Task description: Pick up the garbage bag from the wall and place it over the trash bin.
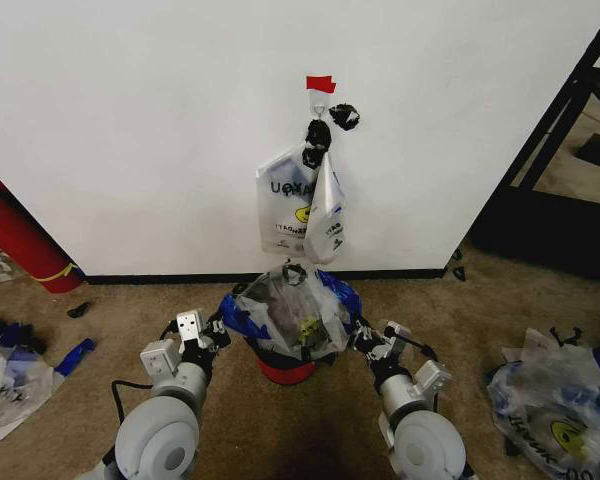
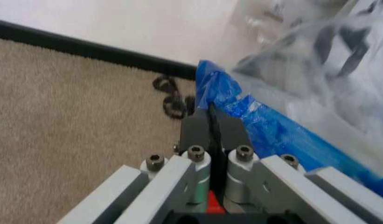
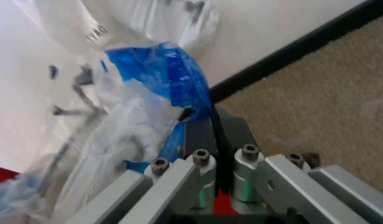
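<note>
Both ends pinched: my left gripper (image 2: 210,122) and right gripper (image 3: 211,122) clamp the garbage bag's (image 1: 292,305) blue handles, at nine and three o'clock of the trash bin (image 1: 286,371). Uneven pull could tear it or tip the bin.

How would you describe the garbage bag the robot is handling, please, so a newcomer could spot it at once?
Start at the white wall and drop to the carpet below its hook. There the garbage bag drapes over the small red trash bin, blue edges pinched by the left claw and right claw. Similar printed bags hang from the hook instead.
</note>
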Controlling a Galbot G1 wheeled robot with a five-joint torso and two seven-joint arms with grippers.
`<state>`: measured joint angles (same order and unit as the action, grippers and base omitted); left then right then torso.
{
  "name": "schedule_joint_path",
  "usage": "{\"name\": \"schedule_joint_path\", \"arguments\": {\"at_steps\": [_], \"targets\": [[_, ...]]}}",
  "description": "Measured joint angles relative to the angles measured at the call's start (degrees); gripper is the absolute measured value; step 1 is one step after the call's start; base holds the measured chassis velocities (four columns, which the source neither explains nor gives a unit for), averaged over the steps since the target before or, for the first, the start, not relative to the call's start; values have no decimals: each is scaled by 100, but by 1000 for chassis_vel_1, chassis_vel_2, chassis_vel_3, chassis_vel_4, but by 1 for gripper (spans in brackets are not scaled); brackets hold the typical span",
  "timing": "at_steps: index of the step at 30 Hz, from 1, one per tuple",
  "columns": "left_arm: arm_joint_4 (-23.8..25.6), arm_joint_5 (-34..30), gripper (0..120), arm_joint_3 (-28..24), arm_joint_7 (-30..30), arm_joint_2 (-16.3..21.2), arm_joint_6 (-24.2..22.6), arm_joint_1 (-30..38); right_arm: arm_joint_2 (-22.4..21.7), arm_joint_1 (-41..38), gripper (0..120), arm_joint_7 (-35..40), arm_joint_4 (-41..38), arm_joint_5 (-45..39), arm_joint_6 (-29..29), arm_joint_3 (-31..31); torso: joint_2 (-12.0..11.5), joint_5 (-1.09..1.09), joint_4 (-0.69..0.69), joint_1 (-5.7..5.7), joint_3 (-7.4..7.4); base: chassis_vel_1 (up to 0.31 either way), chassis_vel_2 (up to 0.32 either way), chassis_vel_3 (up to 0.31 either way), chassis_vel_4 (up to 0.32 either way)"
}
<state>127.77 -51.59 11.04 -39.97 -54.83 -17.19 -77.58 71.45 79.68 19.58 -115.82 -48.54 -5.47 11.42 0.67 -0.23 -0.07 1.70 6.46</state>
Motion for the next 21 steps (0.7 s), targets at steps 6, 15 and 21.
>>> {"name": "schedule_joint_path", "arguments": {"at_steps": [6,15,21], "targets": [[-55,-154,0,-66,-17,208,-181,1,-149,7,0,174,8,-10,-419,17,0,0,0,0,0,0,0,0,0],[-233,-294,0,12,57,377,-273,-64,-228,-94,0,213,127,-5,-633,-30,0,0,0,0,0,0,0,0,0],[-525,-459,0,93,113,460,-278,13,-232,-253,0,227,226,-45,-669,-88,0,-1,0,0,0,0,0,0,0]]}}
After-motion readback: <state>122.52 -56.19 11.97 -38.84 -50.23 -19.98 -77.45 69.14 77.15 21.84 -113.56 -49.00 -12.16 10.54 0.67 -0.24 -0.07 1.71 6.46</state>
